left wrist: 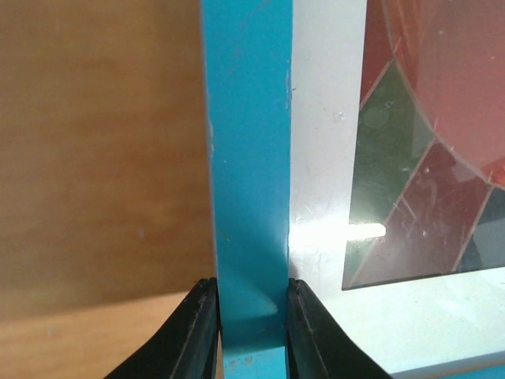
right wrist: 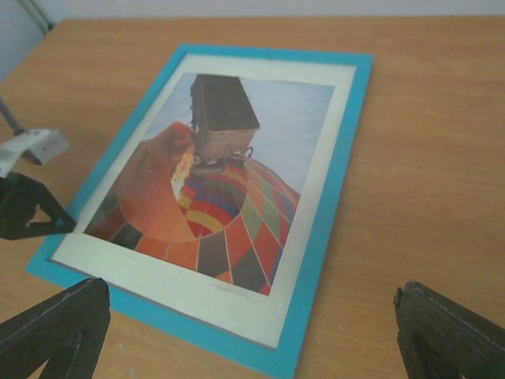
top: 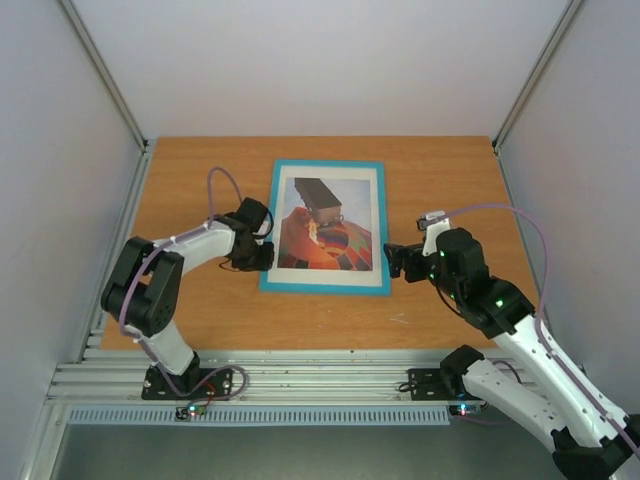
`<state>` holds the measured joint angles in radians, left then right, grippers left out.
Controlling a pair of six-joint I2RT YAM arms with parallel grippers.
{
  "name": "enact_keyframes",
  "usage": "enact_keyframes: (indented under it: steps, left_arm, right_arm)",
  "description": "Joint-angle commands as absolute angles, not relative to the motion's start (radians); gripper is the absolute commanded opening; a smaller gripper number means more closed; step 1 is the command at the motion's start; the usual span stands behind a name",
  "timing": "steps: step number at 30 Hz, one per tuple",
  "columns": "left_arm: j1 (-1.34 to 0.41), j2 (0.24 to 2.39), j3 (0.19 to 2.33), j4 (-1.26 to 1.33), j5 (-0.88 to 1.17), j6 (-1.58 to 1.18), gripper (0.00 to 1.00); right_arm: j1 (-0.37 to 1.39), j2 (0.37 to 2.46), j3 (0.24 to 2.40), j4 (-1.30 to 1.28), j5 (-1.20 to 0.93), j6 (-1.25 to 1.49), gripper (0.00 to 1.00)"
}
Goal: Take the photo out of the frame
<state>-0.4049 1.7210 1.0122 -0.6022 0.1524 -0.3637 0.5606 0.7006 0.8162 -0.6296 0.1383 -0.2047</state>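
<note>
The turquoise frame [top: 325, 166] lies face up on the wooden table, with the photo [top: 330, 225] of an orange-red hot-air balloon inside it behind a white border. My left gripper [top: 265, 250] is at the frame's left side near its front corner. Its black fingers are shut on the blue frame bar [left wrist: 251, 158], one on each side. The right wrist view shows the whole frame [right wrist: 331, 213] and photo [right wrist: 221, 181]. My right gripper [top: 395, 258] stands open just off the frame's right edge, with nothing between its fingers [right wrist: 67, 320].
The wooden table [top: 440, 180] is enclosed by white walls at the back and both sides. A metal rail [top: 320, 385] with the arm bases runs along the near edge. A purple cable loops over each arm.
</note>
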Motion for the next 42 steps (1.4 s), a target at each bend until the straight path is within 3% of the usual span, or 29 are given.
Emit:
enact_keyframes:
  steps: [1,9,19,30,42]
  left_arm:
    - [-0.42,1.623,0.904,-0.561,0.201,-0.417,0.07]
    - [-0.439,1.492,0.772,-0.471,0.21,-0.506,0.01]
    - [-0.443,1.358,0.648,-0.369,0.192,-0.655,0.01]
    - [-0.443,1.356,0.63,-0.34,0.174,-0.71,0.01]
    - [-0.443,1.374,0.663,-0.341,0.17,-0.737,0.0]
  right_arm:
    - [0.568,0.76,0.845,-0.615,0.05,-0.235,0.98]
    - [0.589,0.823,0.778,-0.551,-0.091,-0.248,0.98]
    - [0.708,0.896,0.702,-0.471,-0.08,-0.24,0.99]
    - [1.03,1.16,0.693,-0.305,0.046,-0.491,0.99]
    - [1.06,1.299,0.635,-0.115,0.12,-0.643,0.98]
